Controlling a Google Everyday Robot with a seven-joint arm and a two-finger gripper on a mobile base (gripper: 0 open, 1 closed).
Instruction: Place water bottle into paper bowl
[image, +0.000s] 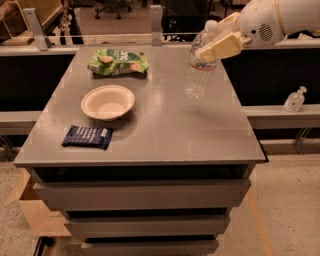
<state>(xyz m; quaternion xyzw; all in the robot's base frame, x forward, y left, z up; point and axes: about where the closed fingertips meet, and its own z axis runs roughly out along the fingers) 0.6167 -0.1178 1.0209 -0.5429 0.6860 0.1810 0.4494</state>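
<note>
The water bottle (200, 72), clear ribbed plastic with a white cap and a label band, hangs slightly tilted above the right side of the grey table (165, 125). My gripper (218, 40) is shut on the bottle's upper part, just below the cap, coming in from the upper right. The paper bowl (107, 102), cream-white and shallow, sits empty on the left half of the table, well to the left of and below the bottle.
A green snack bag (118, 61) lies behind the bowl. A dark blue packet (87, 136) lies in front of the bowl. A small pump-top dispenser bottle (295, 99) stands on a ledge at the right. A cardboard box (30, 210) sits on the floor at the lower left.
</note>
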